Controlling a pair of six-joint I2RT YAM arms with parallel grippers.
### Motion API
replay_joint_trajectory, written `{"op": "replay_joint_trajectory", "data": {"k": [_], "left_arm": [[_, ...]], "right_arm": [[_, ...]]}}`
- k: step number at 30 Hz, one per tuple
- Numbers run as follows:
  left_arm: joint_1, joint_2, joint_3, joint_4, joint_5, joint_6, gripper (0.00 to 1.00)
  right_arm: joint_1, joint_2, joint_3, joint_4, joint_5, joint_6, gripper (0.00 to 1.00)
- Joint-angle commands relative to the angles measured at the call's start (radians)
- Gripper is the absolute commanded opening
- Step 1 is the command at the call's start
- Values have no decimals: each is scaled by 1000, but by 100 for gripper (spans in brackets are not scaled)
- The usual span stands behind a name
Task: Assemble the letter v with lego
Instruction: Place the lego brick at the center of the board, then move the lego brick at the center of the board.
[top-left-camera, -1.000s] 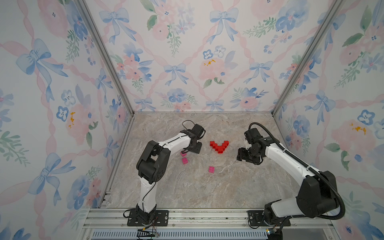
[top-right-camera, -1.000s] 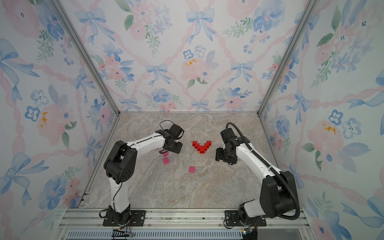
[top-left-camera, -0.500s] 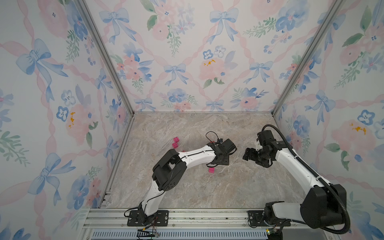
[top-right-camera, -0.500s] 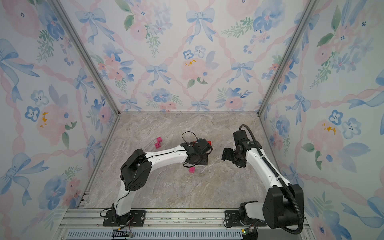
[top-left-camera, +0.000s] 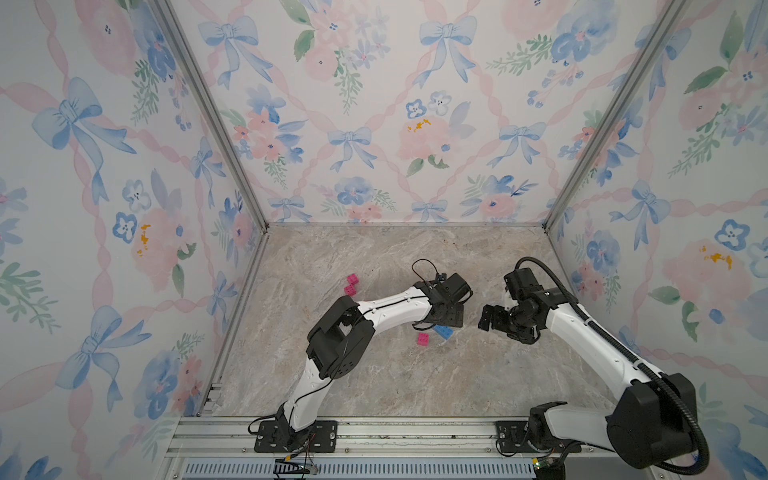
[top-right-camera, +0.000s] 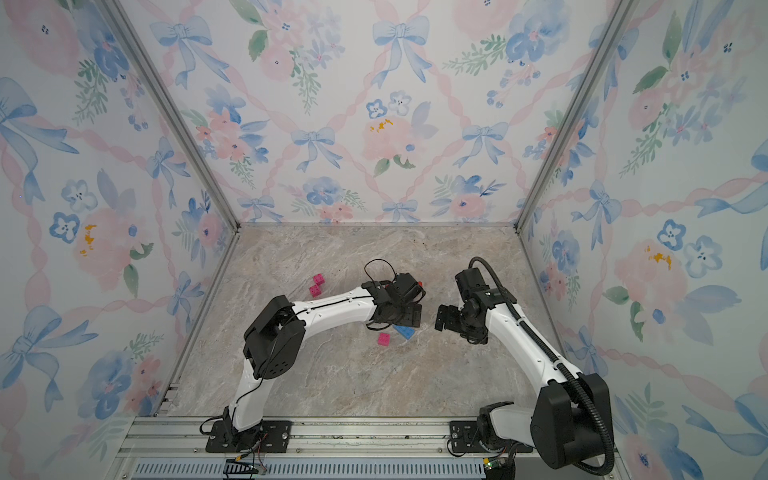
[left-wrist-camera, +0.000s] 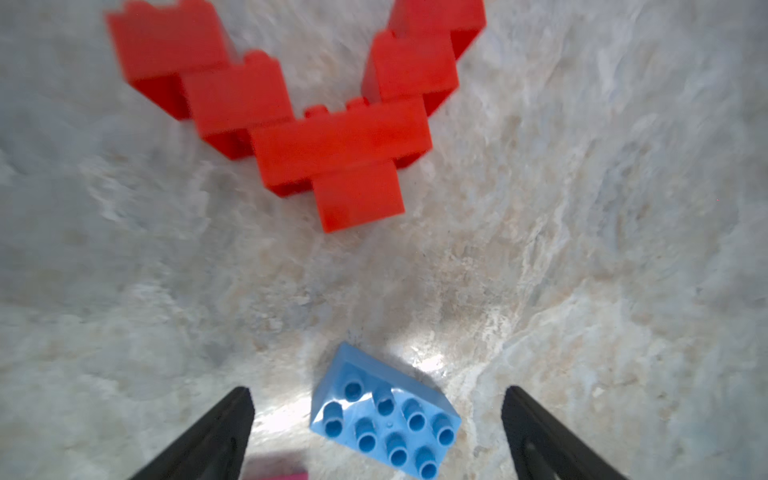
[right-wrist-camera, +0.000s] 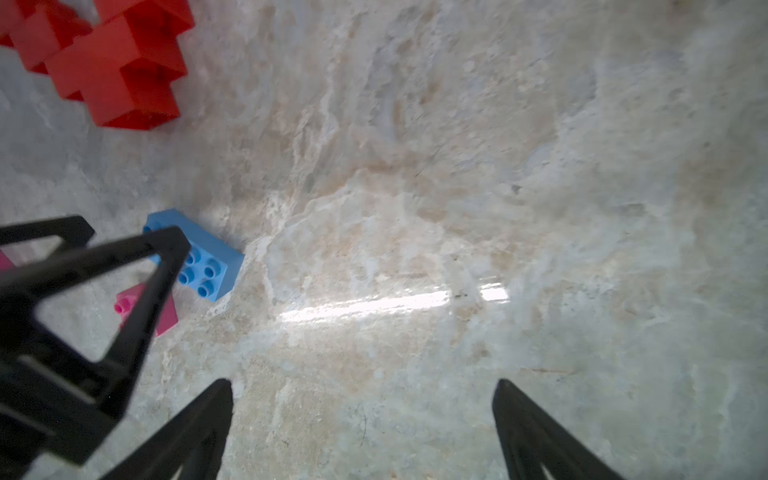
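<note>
The left jaws are standing wide apart over the blue brick (left-wrist-camera: 386, 415), which is lying between them on the desk (right-wrist-camera: 415, 249), its long axis slanting across their closing line. The red v (left-wrist-camera: 316, 124) is sitting just ahead. The right jaws, also spread and empty, are hovering farther off.

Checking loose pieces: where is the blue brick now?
In a top view the blue brick lies flat on the table near the middle, under the open left gripper, a pink brick close beside it.
</note>
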Motion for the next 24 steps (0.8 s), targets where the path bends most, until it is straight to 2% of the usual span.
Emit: {"op": "replay_joint_trajectory", "data": {"k": [1,6,9,12,15,18,24], "left_arm": [[95,-131,6,-11,-21,104,96],[324,-171,37,-11,-92,361,95],[463,-100,91,-10,-103,439,91],[558,6,155,-5,-91,472,87],[604,104,222,2,-99,521,87],[630,172,270,10,-98,552,87],[658,212,262,15,-49,553,80]], "right_arm": [[96,37,37,-22,33,154,97],[258,124,63,103,35,398,97],[315,211,109,152,64,492,97],[339,277,129,189,86,579,97],[352,306,127,218,117,650,97],[355,356,157,208,119,663,97],[353,482,246,164,124,650,97]]}}
